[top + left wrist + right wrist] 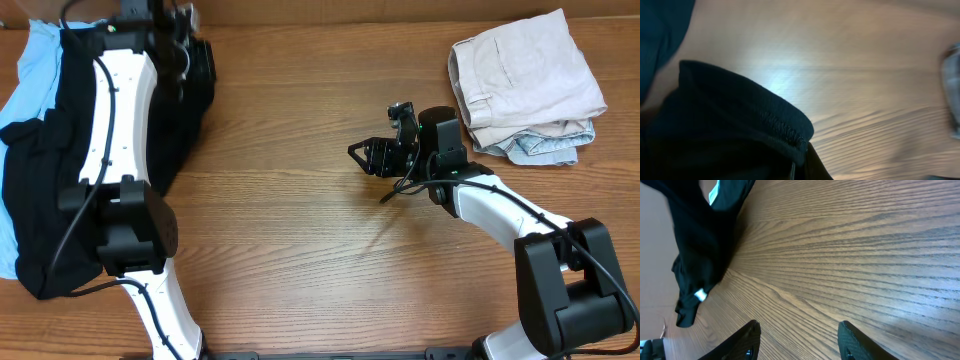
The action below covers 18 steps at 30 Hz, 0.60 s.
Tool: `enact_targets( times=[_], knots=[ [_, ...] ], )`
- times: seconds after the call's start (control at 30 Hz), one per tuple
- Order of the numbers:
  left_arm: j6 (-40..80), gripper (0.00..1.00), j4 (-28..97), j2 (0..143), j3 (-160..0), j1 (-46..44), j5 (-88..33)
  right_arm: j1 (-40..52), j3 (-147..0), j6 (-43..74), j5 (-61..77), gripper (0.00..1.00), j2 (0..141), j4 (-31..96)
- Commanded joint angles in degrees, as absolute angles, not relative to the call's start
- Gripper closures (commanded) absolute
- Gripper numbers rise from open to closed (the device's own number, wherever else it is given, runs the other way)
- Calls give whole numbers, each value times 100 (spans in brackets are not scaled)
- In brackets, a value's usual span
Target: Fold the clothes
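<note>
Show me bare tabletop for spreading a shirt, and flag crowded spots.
Free: the wood between the black clothes and the right gripper, plus the middle of the near edge. Crowded: the left edge, under the left arm; the far-right corner, with a folded stack.

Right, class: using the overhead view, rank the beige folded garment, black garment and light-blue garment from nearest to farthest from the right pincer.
From the right pincer:
1. Beige folded garment, on the right.
2. Black garment, on the left side.
3. Light-blue garment, far left edge.
</note>
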<state>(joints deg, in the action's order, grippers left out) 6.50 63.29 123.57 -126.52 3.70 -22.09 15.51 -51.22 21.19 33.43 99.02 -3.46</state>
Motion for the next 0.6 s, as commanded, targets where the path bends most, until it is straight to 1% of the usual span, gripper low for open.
enact_targets(
  times=[0.0,0.23,0.33,0.57],
  knots=[
    [731,96,6420,12309,-13428,316,-3162,1559,-5214,2128,3306,46,9904,-379],
    [766,96,6445,12298,-14571,252,-4143,1559,-5214,2130,3496,45,9904,-454],
    [963,96,6372,12298,-15006,252,-4469,1559,-5214,2128,3647,41,9904,-563],
    [1577,96,5695,12287,-15874,148,-5282,1579,-5216,2132,3988,41,9904,-836]
  ],
)
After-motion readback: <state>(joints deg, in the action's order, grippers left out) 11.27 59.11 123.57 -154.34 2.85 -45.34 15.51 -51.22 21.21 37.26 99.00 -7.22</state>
